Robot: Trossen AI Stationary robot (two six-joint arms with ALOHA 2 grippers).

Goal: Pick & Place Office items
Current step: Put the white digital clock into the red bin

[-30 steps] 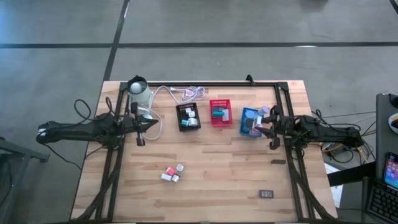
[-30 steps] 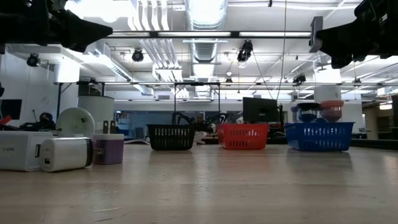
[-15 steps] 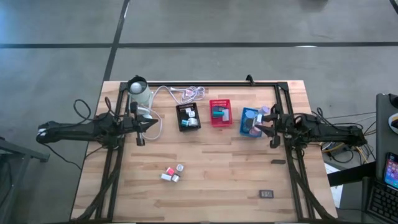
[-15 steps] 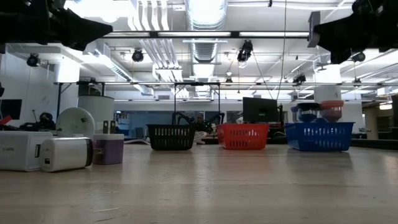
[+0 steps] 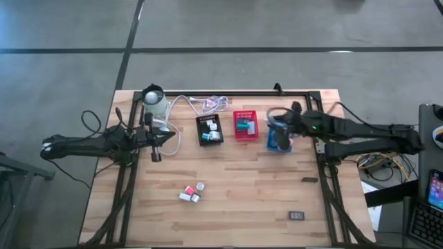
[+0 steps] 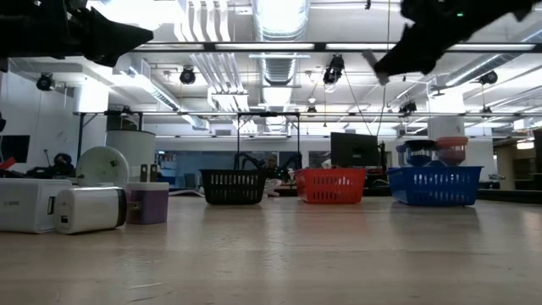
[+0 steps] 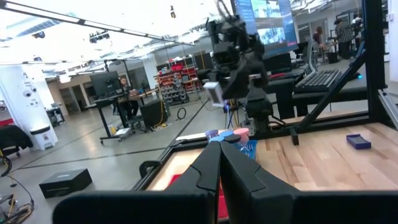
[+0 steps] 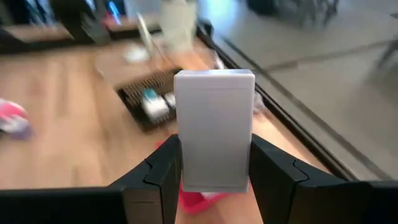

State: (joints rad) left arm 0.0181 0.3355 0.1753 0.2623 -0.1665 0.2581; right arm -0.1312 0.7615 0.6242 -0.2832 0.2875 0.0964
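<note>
A: Right wrist view is the only one showing the grip clearly: right pincer (image 8: 214,163) is clamped on a white block (image 8: 214,127), upright between the two fingers (image 8: 163,168). The high view just shows that arm reaching over the blue tray (image 5: 279,143); the block itself is too small to pick out there.

B: Left side?

A: Left pincer (image 5: 172,139) is clenched with nothing in it, hanging over the counter (image 5: 235,200) left of the black tray (image 5: 209,129). Left wrist view confirms the fingers are pressed together, and it also catches the right arm's pincer across the counter with the pale block in it.

B: Trays?

A: High view: the black tray has white and teal pieces, the red tray (image 5: 244,125) holds a teal piece plus something white, and the blue tray has dark and blue contents, partly hidden by the arm. Low view adds what the overhead doesn't: round rolls stacked above the blue tray's rim, one looks pink (image 6: 451,150), though it's hard to be sure at that range.

B: Loose items?

A: A small cluster of pink and white blocks (image 5: 190,193) at mid-counter, well apart from the trays. A dark rectangle (image 5: 297,216) sits near the front right. Low view shows a white block (image 6: 89,209) and a lavender roll (image 6: 147,202) close to the camera.
</note>
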